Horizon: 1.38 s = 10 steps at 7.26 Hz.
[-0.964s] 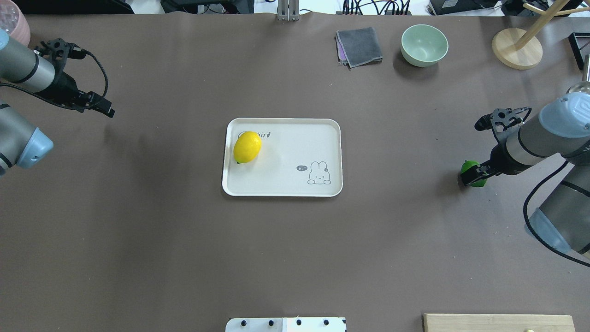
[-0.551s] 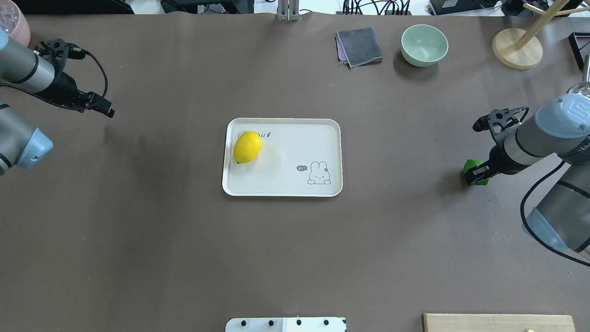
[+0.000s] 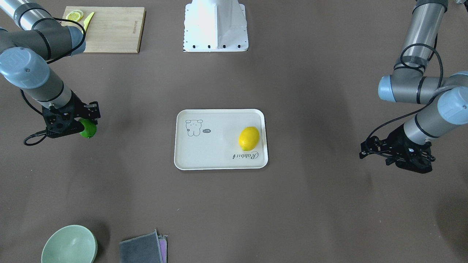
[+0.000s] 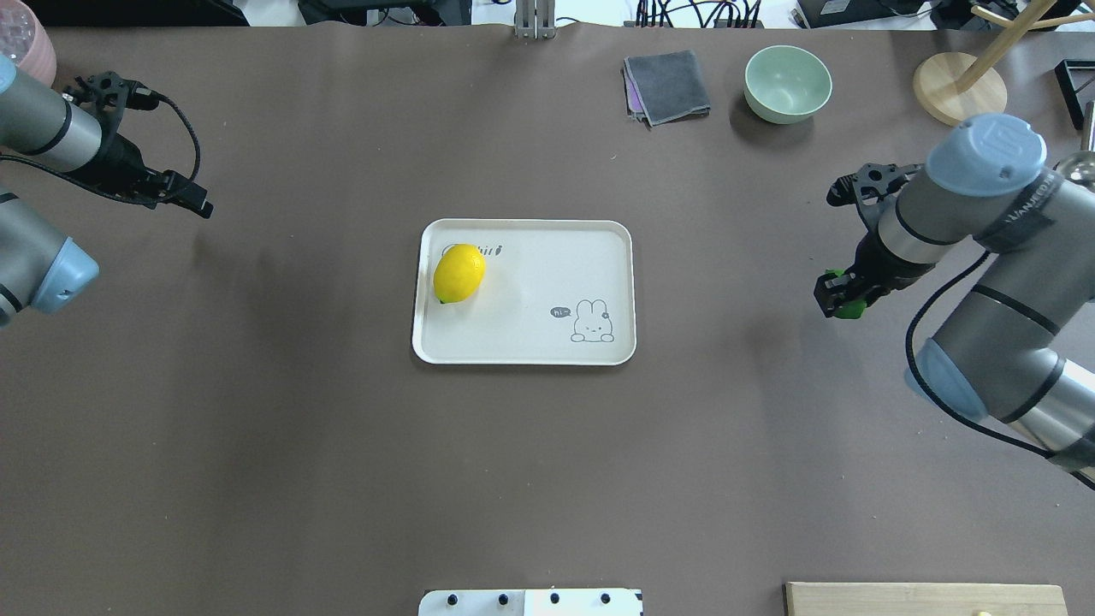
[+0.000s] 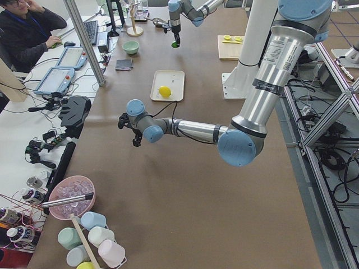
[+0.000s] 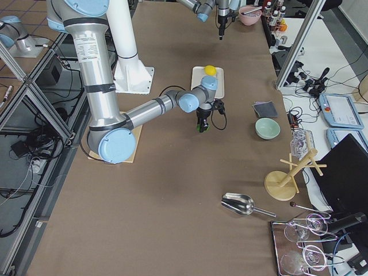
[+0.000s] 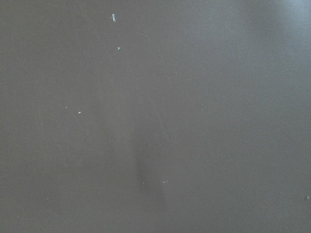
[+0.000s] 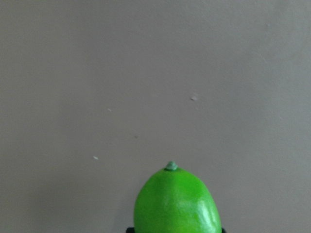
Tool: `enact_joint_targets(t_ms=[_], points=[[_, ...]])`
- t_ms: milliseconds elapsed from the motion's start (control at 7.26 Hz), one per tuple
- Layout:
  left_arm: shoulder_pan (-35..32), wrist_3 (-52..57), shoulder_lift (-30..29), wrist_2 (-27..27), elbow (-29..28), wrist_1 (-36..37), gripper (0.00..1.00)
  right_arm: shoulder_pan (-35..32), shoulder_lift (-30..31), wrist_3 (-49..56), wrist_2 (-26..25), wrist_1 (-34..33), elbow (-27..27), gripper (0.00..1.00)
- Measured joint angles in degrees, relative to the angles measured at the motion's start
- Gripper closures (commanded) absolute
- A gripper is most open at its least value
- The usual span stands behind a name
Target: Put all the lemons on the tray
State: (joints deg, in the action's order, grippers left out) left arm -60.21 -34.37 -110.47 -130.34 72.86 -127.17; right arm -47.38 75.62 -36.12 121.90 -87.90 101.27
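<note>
The off-white rabbit tray point(image 4: 530, 349) lies at the table's middle, also seen in the front view point(image 3: 212, 157). The yellow lemon point(image 4: 459, 272) lies on the tray's left part, by the script point(image 3: 249, 138). My right gripper point(image 4: 843, 298) is shut on the green lemon point(image 3: 89, 129) and holds it above the table, right of the tray and apart from it. The green lemon fills the bottom of the right wrist view point(image 8: 176, 204). My left gripper point(image 4: 190, 197) hangs far left of the tray, looks open and holds nothing; its wrist view shows only bare table.
A green bowl point(image 4: 787, 83), a folded grey cloth point(image 4: 667, 85) and a wooden stand point(image 4: 958, 90) sit at the far right. A wooden cutting board point(image 3: 109, 29) with lemon slices point(image 3: 74, 15) lies near the robot's base on its right.
My right gripper has lifted the green lemon and carried it left toward the tray and slightly away from the robot. The left arm and yellow lemon have not moved.
</note>
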Motion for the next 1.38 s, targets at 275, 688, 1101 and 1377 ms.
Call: enact_joint_targets(t_ms=[275,688,1101,1377], points=[[0.00,0.00,0.00,0.00,0.00,-0.01,0.02,3.30,-8.17,-10.25,0.02,-2.80,-1.76,1.00],[0.07,-0.02,-0.02,0.00,-0.23,0.00,0.02,8.52,-22.32,-24.14,-0.81,-2.99,-10.40,1.00],[0.14,-0.03,-0.11,-0.04,-0.33,0.00,0.02,11.12,-29.17,-28.42,-1.40,0.21,-17.84,0.00],[0.20,-0.02,-0.07,-0.04,-0.35,-0.06,0.02,11.52,-29.35,-29.13,-2.01,2.04,-19.02,0.00]])
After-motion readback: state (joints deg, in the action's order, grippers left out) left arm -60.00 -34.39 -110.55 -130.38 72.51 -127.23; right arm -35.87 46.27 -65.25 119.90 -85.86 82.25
